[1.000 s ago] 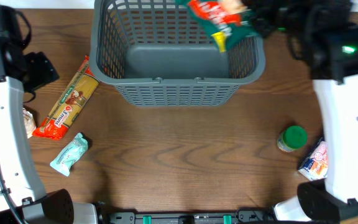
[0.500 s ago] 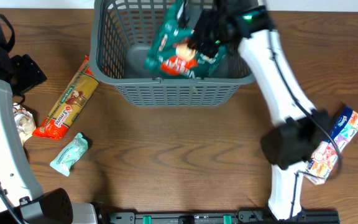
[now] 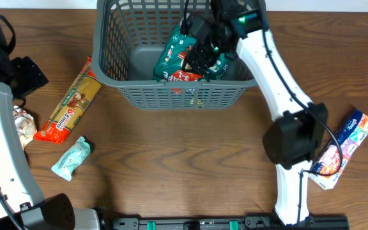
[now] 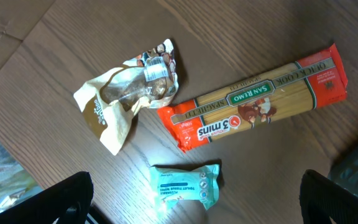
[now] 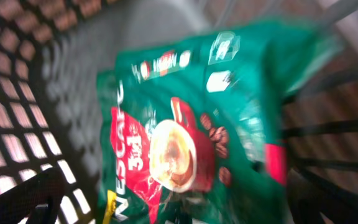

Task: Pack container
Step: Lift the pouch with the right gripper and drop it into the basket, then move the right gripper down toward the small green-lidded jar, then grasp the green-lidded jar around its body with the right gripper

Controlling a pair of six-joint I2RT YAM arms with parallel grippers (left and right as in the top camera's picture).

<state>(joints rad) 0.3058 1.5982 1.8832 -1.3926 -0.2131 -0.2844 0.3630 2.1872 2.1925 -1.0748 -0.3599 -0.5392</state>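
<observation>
Container (image 3: 171, 96) directly under right jaws

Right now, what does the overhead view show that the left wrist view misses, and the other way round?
Overhead only: the inside of the large dark grey plastic lattice basket, the green coffee bag in it, the white right arm reaching in, a blue-and-white carton. Left wrist only: the crumpled gold wrapper whole. Both: the red-orange spaghetti packet, the teal wipes pack, the wooden table.

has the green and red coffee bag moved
Yes, the bag went left from over the right rim of the dark grey plastic basket to inside it.
</observation>
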